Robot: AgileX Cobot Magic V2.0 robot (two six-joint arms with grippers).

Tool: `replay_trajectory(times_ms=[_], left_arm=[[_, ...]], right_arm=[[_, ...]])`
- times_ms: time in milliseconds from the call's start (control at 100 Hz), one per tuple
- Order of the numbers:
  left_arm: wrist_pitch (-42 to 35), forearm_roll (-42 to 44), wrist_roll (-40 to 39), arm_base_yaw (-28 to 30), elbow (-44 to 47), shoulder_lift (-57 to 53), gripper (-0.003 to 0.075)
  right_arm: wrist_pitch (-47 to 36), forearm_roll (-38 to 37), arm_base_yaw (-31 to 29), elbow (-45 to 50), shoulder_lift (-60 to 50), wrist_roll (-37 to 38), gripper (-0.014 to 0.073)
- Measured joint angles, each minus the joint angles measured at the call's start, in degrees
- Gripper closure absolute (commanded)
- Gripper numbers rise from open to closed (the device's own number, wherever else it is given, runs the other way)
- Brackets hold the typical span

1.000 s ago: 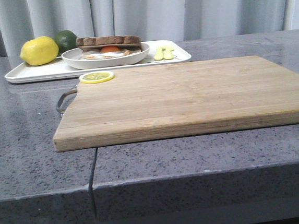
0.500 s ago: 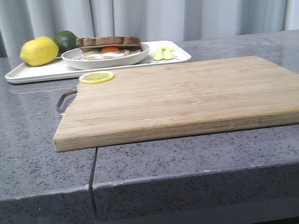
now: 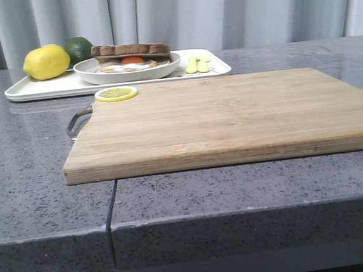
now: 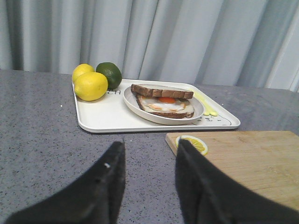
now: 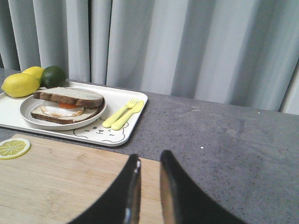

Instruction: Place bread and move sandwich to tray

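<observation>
The sandwich [image 3: 131, 51] lies on its round white plate [image 3: 128, 74] on the white tray [image 3: 37, 90] at the back left. The bread [image 4: 161, 91], with its dark crust, is the top slice over the fried egg. The sandwich [image 5: 67, 97] and the tray's bear drawing [image 5: 103, 133] show in the right wrist view. My left gripper [image 4: 149, 151] is open and empty above the counter, short of the tray [image 4: 103, 116]. My right gripper [image 5: 150, 158] is open by a narrow gap, empty, over the cutting board's far corner. Neither gripper shows in the front view.
A wooden cutting board [image 3: 230, 112] with a metal handle fills the middle, with a lemon slice [image 3: 116, 94] on its far left corner. On the tray are lemons [image 3: 46, 62], an avocado [image 3: 80, 48] and a yellow fork and spoon [image 5: 124, 114]. Grey curtains hang behind.
The whole front view has shifted a touch to the left. Nothing on the table has moved.
</observation>
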Motion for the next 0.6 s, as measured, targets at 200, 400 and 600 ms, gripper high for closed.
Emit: replay_trajectory(times_ms=[200, 400, 600], left_arm=[[0.0, 0.0, 0.0, 0.0, 0.0, 0.0, 0.074], [-0.09, 0.0, 0.0, 0.0, 0.0, 0.0, 0.0739], [-0.09, 0.0, 0.0, 0.0, 0.0, 0.0, 0.0739]], right_arm=[[0.0, 0.0, 0.0, 0.0, 0.0, 0.0, 0.0664], [0.27, 0.0, 0.0, 0.0, 0.0, 0.0, 0.0664], [0.31, 0.0, 0.0, 0.0, 0.0, 0.0, 0.0664]])
